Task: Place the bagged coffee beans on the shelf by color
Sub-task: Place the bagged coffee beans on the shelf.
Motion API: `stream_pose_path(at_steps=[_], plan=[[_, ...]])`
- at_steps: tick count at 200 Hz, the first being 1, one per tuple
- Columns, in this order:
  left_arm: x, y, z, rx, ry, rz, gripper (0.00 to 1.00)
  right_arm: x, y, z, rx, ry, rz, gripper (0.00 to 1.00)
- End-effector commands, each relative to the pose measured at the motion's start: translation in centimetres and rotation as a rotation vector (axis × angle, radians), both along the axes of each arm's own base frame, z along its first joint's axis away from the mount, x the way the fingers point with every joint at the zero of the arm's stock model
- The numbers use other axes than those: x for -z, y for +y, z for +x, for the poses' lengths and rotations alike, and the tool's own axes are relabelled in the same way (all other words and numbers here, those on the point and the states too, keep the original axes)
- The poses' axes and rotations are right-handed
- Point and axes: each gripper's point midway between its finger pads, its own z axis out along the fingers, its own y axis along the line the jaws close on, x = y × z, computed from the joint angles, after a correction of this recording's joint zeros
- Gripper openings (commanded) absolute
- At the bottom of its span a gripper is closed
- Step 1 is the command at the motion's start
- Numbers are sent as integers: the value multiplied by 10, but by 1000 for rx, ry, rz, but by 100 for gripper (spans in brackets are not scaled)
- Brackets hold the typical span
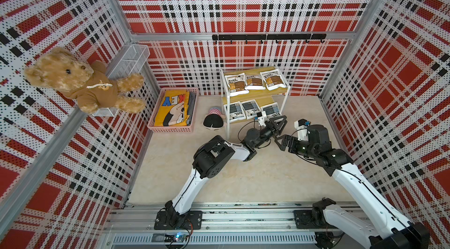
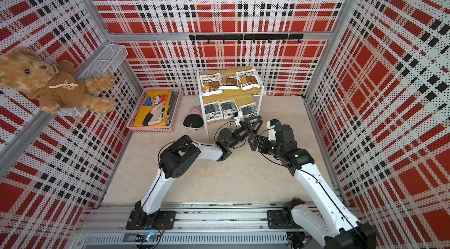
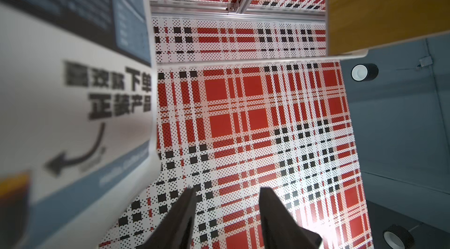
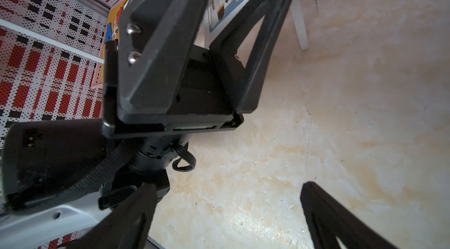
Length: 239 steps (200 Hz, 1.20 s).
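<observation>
White pouches line both tiers of the wooden shelf (image 1: 267,93) at the back of a cell with plaid walls (image 1: 243,4). In both top views, three brown-panelled bags (image 1: 254,81) lie side by side on the upper board and three grey-panelled bags (image 1: 250,108) on the lower, six in all. The left gripper (image 1: 280,120) hovers at the lower tier's right end, just beside the end grey bag, and the right gripper (image 1: 278,143) sits close in front of it over the floor (image 1: 243,174). Beside the shelf stand one pink basket (image 1: 155,127) holding a folded yellow cloth (image 1: 170,107) and a dark rounded object (image 1: 213,122). One teddy bear (image 1: 73,77) perches by a white wire basket (image 1: 132,59) on the wall.

The left wrist camera shows what the top views cannot. The left arm's fingers (image 3: 185,213) stand apart with only plaid wall between them, gripping nothing, and a grey bag's blurred label fills one side. Two tape rolls (image 3: 364,72) show outside the cell.

The right wrist camera is largely blocked by the left gripper's black body. Past it show a corner of a grey bag and one white leg of the shelf. The right arm's own jaws are spread wide and empty above the marbled floor.
</observation>
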Motion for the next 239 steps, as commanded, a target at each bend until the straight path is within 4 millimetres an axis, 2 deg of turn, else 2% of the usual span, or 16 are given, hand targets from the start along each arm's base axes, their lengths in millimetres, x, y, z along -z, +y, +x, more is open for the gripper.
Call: stream_pose_path(at_steps=[1,25,75,106,119,139,170,196,220,239], plan=[[-15,9,-6,-6,-69,28,50,-13,-2,1,3,-56,17,100],[-17,13,-13,-2,-83,42,50,-20,-3,0,5,-74,27,100],[-36,20,-35,13,-145,64,52,-25,-5,0,11,-71,57,100],[-45,28,-56,32,-170,88,52,-35,-13,6,36,-73,62,100],[-47,36,-68,27,-181,120,52,-39,-16,9,48,-71,52,100],[-49,48,-88,15,-209,206,52,-32,-22,15,67,-37,4,100],[-47,63,-115,-11,-270,422,52,-29,-26,31,69,-12,-67,100],[-54,93,-130,-99,-313,550,51,-32,-29,48,73,-18,-115,100],[-71,138,-139,-218,-355,603,50,-24,-30,62,81,7,-140,100],[-71,171,-141,-307,-358,715,52,-18,-29,67,81,33,-149,100]])
